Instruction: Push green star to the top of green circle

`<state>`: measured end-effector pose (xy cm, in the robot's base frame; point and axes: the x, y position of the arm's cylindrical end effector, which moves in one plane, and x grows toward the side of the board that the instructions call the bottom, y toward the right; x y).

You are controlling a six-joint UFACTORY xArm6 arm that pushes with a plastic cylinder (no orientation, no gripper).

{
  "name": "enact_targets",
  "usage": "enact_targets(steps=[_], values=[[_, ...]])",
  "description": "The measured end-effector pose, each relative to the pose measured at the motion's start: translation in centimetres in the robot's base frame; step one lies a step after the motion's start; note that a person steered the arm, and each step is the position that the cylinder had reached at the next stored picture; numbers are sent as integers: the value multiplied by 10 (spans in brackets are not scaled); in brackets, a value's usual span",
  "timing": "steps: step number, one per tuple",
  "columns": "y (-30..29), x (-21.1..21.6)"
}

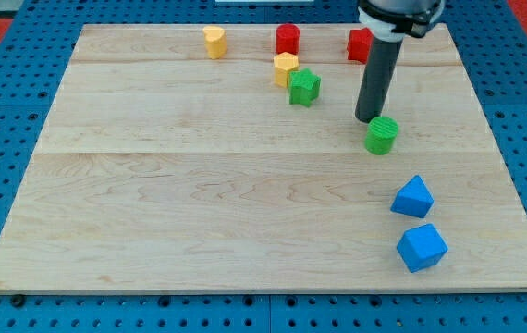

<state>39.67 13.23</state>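
The green star (304, 87) lies near the top middle of the wooden board (199, 185), just below and right of a yellow hexagon block (286, 68). The green circle (382, 135) stands to the star's right and lower. My tip (368, 118) is at the lower end of the dark rod, just above and left of the green circle, close to it or touching it. The star is well to the tip's left.
A yellow block (214, 42) sits at the top left. A red block (288, 39) and another red block (360, 44), partly hidden by the rod, sit along the top edge. Two blue blocks (412, 197) (422, 247) lie at the lower right.
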Motion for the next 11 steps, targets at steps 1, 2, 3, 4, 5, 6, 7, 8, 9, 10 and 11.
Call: enact_targets(steps=[1, 2, 3, 4, 5, 6, 7, 8, 9, 10, 11], values=[[2, 13], [20, 16], [25, 19], [18, -2], [9, -21], [-41, -21], [-94, -21], [-131, -26], [-132, -48], [-103, -57], [-96, -60]])
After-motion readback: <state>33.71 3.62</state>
